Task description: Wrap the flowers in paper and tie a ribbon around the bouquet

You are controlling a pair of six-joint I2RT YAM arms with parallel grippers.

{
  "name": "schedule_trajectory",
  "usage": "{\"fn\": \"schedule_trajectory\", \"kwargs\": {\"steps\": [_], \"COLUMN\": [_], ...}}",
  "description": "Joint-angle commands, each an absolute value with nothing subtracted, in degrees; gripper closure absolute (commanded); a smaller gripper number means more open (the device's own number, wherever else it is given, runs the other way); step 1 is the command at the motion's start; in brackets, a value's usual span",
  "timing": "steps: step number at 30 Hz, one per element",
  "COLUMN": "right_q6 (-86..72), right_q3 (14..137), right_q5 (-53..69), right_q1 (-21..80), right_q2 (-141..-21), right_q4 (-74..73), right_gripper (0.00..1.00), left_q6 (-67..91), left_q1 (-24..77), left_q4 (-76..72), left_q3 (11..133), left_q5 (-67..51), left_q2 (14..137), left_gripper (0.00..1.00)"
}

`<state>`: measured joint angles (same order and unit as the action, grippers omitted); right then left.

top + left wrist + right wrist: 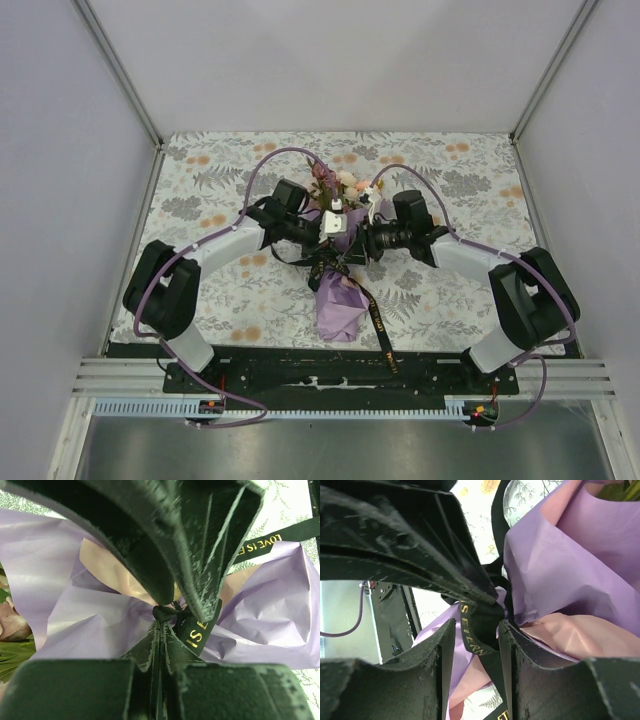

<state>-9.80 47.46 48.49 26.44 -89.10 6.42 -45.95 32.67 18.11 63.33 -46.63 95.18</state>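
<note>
The left pincer [161,624] is clamped tight on the ribbon [197,630], its two fingertips pressed together right at the small black knot. Facing it, the right pincer [477,626] stands partly open. A strip of the gold-lettered ribbon runs loose through the gap between its fingers [440,645], and neither side squeezes it.

Around the knot, the paper [100,625] is gathered into a narrow waist. Its lilac face is turned outward and crumpled, and the pink face shows where the folds open. In the left wrist view a second length of ribbon, lettered "LOVE IS E", crosses the cloth toward 2 o'clock.

From above, the two arms meet over the middle of the bench [200,180], the left reaching in from 9 o'clock and the right from 3 o'clock. The bouquet [340,305] lies between them on the grey-and-orange floral tablecloth [440,170]. The flowers [335,185], pink and peach, stick out of the wide end at 12 o'clock, and the closed lilac tail of the cone points to 6 o'clock, toward the arm bases. One free end of the ribbon trails from the waist toward 5 o'clock and ends at the black base rail [300,365]. Purple cables [270,160] arch over both arms.
</note>
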Motion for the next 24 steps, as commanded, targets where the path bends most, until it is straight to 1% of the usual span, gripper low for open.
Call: {"fn": "schedule_trajectory", "kwargs": {"steps": [1,6,10,11,13,14,16,17,21,24], "right_q6": [-10.99,-9.58,-10.9,-10.9,-10.9,-10.81,-10.46,-10.2,-8.97,-9.23], "right_q3": [50.1,50.8,51.06,51.15,51.15,51.15,51.07,50.89,49.05,47.55], "right_q5": [47.73,45.97,45.97,45.97,46.14,46.66,47.02,47.02,47.9,48.43], "right_q1": [26.46,26.46,26.46,26.46,26.37,26.45,26.45,26.46,26.54,26.46], "right_q2": [-92.28,-93.78,-93.6,-93.52,-93.34,-93.34,-93.34,-93.08,-91.15,-90.09], "right_q4": [8.0,7.82,8.79,8.88,9.4,9.58,9.41,9.32,9.49,10.54], "right_gripper": [0.53,0.57,0.55,0.57,0.65,0.74,0.97,1.0,1.0,1.0], "left_q6": [-48.87,-50.97,-52.47,-52.64,-52.74,-52.82,-52.74,-52.47,-52.3,-51.25], "left_q1": [33.4,34.01,34.45,34.54,34.72,34.72,34.72,34.8,34.63,34.54], "left_q4": [16.79,17.31,18.89,18.98,19.07,19.16,19.68,20.12,21.71,21.19], "left_q3": [62.49,62.14,62.75,62.75,62.75,62.75,62.93,63.1,63.37,63.19], "left_q5": [-48.16,-48.17,-48.43,-48.51,-48.51,-48.52,-48.08,-47.55,-45.79,-45.44], "left_q2": [92.2,91.76,92.2,92.28,92.28,92.29,92.55,92.9,93.95,94.57], "left_gripper": [0.98,0.98,0.98,0.98,0.98,0.98,0.97,0.94,0.83,0.81]}}
